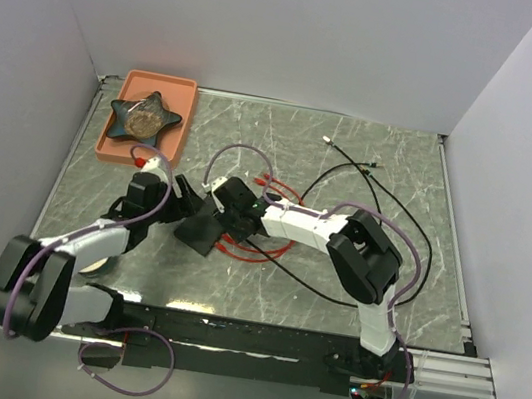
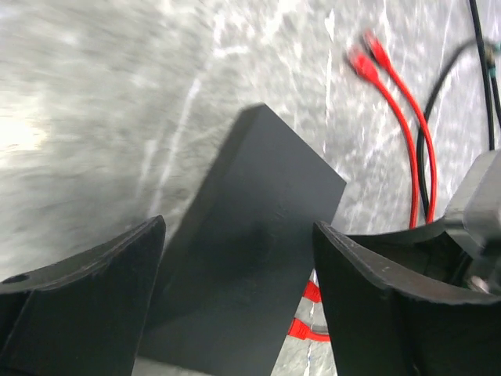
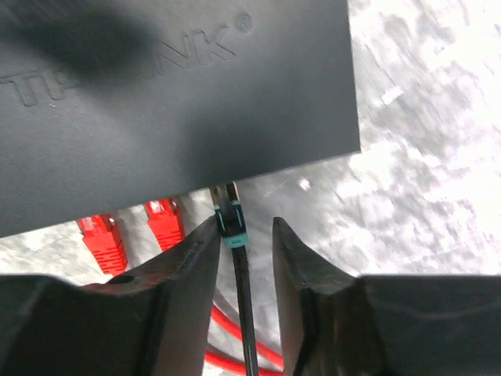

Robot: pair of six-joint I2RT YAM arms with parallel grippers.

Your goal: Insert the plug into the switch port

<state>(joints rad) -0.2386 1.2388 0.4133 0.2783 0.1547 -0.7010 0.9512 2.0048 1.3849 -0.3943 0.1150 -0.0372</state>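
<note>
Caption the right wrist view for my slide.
Teal plug at the switch edge, inside the open right tool.

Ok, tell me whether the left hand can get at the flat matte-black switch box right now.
Probably yes: the left hand hangs open right over the flat matte-black switch box, nothing between them. The right hand sits only at its port edge.

A robot lab cell: white panels [image 1: 274, 19] box in a marbled table [image 1: 401, 180] with aluminium rail [image 1: 451, 371].
</note>
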